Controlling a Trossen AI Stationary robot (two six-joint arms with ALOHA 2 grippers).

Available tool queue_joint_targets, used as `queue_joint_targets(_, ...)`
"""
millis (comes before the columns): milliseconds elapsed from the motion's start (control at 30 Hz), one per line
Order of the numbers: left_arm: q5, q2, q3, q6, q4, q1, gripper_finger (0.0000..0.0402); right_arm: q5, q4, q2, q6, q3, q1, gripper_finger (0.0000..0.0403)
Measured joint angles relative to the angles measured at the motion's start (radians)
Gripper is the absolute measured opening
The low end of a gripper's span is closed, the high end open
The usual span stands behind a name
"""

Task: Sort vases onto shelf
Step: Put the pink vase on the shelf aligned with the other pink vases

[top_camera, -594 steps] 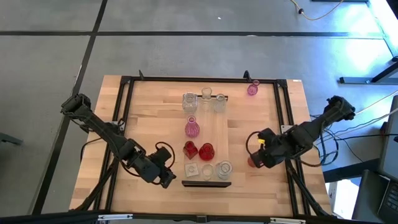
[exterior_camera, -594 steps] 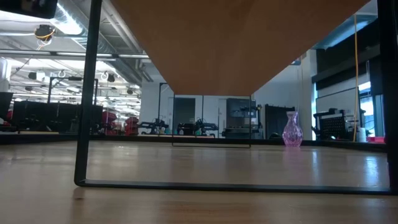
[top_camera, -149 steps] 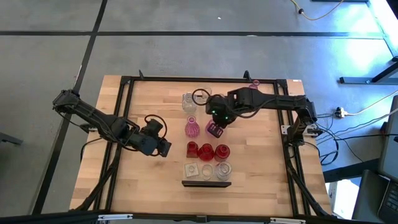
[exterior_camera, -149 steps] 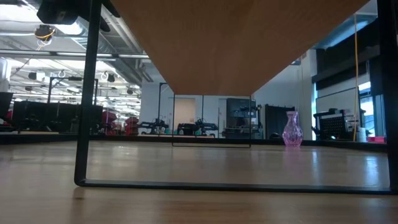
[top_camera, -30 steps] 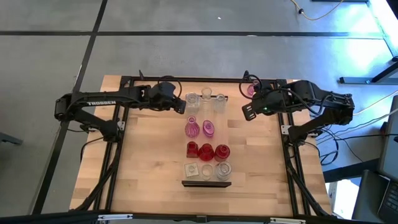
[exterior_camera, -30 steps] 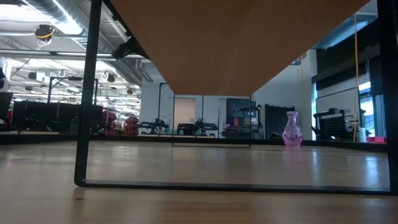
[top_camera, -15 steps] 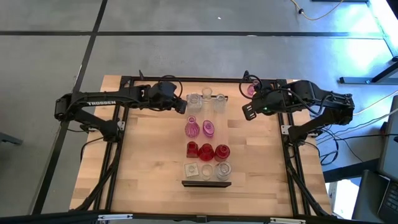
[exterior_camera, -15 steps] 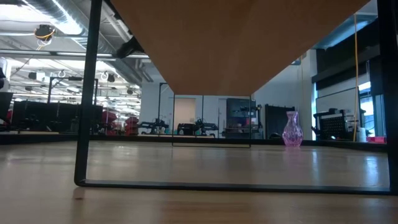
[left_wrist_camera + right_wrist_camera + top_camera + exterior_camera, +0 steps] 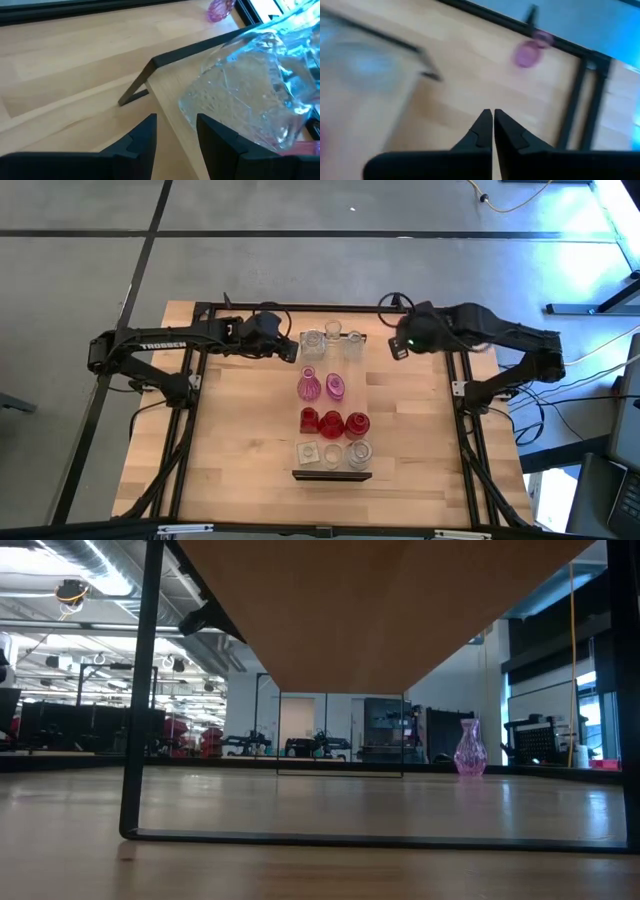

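The shelf, a long light-wood board, lies along the middle of the table. On it stand three clear vases at the far end, then pink ones, red ones and clear squat ones. My left gripper is open beside the leftmost clear vase, with only bare board between its fingers. That vase stands just off one finger. My right gripper hovers shut and empty near the far right. A lone pink vase stands on the table beyond it. My left gripper has nothing between its fingers. Whether the outer side of one finger touches the clear vase's base, I cannot tell.
A black frame runs around the tabletop. The lone pink vase sits close to the frame's far rail. The low view looks out from under the shelf's underside. Bare table lies left and right of the shelf.
My right gripper, now shut, has swung toward the table's far edge and up, closer to the lone pink vase. My left gripper has moved up and toward the shelf's far end.
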Motion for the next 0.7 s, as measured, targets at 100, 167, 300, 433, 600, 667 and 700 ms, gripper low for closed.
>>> queue_joint_targets(100,0.001,-0.001,0.0,-0.006,0.0,-0.017,0.0132,0.02,0.0,-0.006,-0.017,-0.093,-0.112,0.0014)
queue_joint_targets(167,0.003,-0.005,0.0,-0.007,0.0,-0.03,0.0132,0.079,0.005,-0.009,0.006,-0.151,-0.187,0.0031)
queue_joint_targets(300,0.002,-0.008,0.0,-0.016,0.003,-0.055,0.0132,0.113,0.111,-0.01,-0.043,-0.232,-0.329,0.0073)
queue_joint_targets(433,0.003,-0.008,0.0,-0.027,0.003,-0.07,0.0132,0.013,0.293,-0.01,-0.145,-0.284,-0.472,0.0097)
queue_joint_targets(600,0.002,-0.008,0.0,-0.034,0.003,-0.079,0.0132,-0.12,0.473,-0.01,-0.197,-0.352,-0.635,0.0094)
queue_joint_targets(667,0.003,-0.012,0.0,-0.034,0.003,-0.082,0.0132,-0.135,0.492,-0.01,-0.203,-0.378,-0.691,0.0089)
queue_joint_targets(700,0.003,-0.014,0.0,-0.034,0.003,-0.082,0.0132,-0.145,0.501,-0.01,-0.204,-0.393,-0.719,0.0086)
